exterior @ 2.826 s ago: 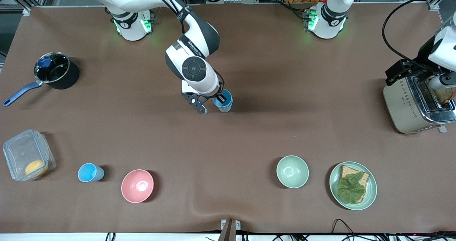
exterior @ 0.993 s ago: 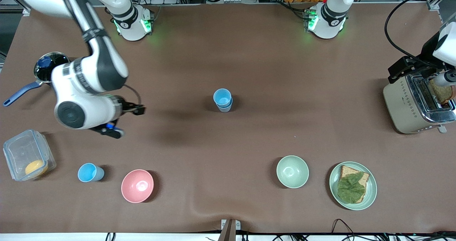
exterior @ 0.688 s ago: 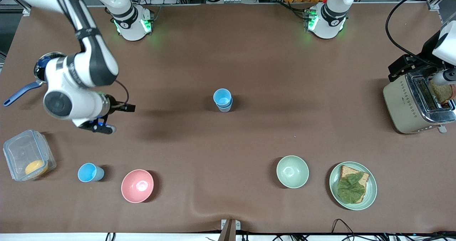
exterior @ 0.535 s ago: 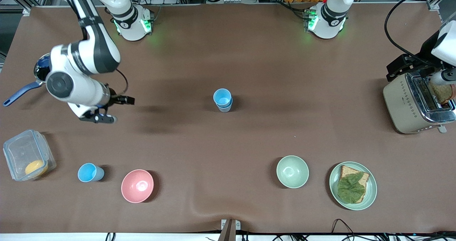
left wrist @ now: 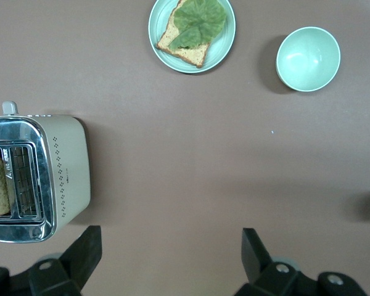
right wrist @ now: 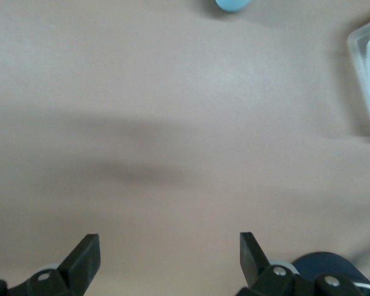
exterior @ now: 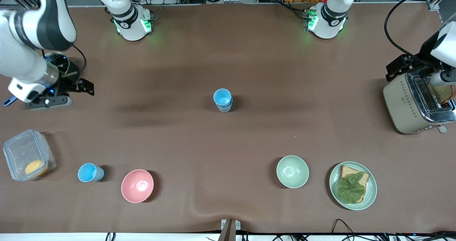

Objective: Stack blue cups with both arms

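Two blue cups stand nested mid-counter, well apart from either set of jaws. The right gripper hangs with jaws spread wide and empty, just beside the dark saucepan at the right arm's end; a lone blue cup stands nearer the front camera than those jaws (beside the pink bowl). The left gripper waits over the toaster, jaws released.

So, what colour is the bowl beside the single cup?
Pink. The bowl beside the cup shows best in the front view.
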`<state>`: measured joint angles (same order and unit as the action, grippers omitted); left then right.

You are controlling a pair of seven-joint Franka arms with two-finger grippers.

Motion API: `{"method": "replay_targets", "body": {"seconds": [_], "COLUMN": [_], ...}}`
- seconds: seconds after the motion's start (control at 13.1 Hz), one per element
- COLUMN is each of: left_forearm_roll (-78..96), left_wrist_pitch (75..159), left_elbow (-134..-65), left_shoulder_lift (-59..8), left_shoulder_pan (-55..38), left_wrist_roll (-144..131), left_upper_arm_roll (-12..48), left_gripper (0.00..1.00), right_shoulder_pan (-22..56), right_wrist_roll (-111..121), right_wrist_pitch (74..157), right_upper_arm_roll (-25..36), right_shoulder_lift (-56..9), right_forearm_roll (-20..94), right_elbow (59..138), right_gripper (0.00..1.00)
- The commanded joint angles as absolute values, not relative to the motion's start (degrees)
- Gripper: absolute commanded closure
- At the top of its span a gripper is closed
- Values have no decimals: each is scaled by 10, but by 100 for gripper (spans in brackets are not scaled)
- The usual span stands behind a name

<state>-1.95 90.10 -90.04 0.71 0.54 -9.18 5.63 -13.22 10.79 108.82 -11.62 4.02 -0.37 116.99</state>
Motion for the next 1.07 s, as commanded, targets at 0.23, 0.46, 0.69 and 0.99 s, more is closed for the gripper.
{"method": "replay_targets", "body": {"seconds": [0.23,0.46,0.69,0.99], "left_forearm_roll": [-5,-6,-7,-5], "left_wrist_pitch": [891,891,891,890], "left_elbow": [-886,-884,-875,-865], "left_shoulder_lift": [-4,-4,-9,-9], "left_shoulder_pan": [10,11,11,11], "left_wrist_roll": [-77,-77,-78,-79], "left_upper_arm_roll": [55,55,54,54], "left_gripper": [0,0,0,0], "right_shoulder_pan": [-146,-85,-49,-10], "right_wrist_roll": [116,71,0,-1], "right_wrist_pitch": [965,881,833,792], "right_upper_arm_roll": [-111,-54,-46,-3], "right_shoulder_lift": [47,23,14,-29], "right_forearm_roll": [35,-1,-30,-30], "right_elbow": [1036,957,919,827], "right_gripper": [0,0,0,0]}}
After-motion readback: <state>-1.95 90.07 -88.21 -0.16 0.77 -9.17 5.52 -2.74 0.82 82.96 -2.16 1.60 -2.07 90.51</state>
